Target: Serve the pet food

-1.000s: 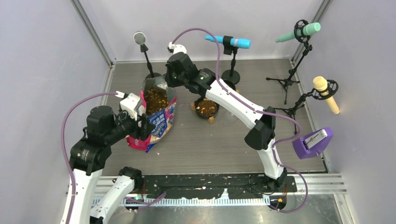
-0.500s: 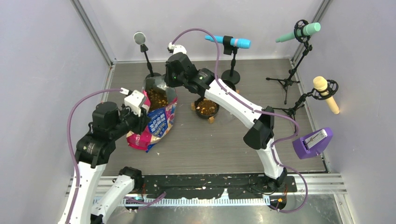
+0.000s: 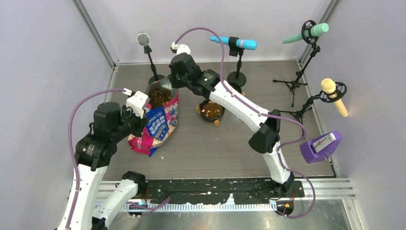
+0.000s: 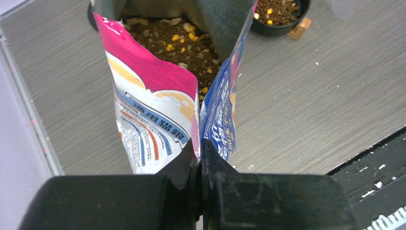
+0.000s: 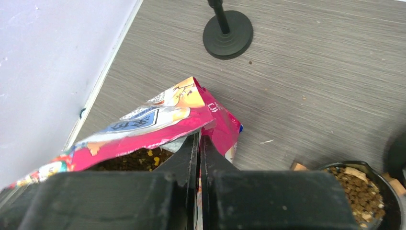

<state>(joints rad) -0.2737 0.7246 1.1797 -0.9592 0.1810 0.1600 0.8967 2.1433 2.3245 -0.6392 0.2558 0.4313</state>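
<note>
The pink-and-blue bag stands open left of centre, with brown pet food showing in its mouth. My left gripper is shut on the bag's near side seam, and the left wrist view shows the pet food beyond it. My right gripper is shut on the bag's far rim, and the right wrist view shows the pet food just inside. A black bowl holding kibble sits to the right of the bag, also seen as the bowl and the bowl.
Microphones on stands ring the back and right: a grey one, a blue one, a green one and a yellow one. A stand base sits behind the bag. A purple device rests at the right edge.
My left gripper has closed onto the bag's near seam. The bag's mouth has narrowed and its top has shifted slightly left. The right arm has barely moved.
</note>
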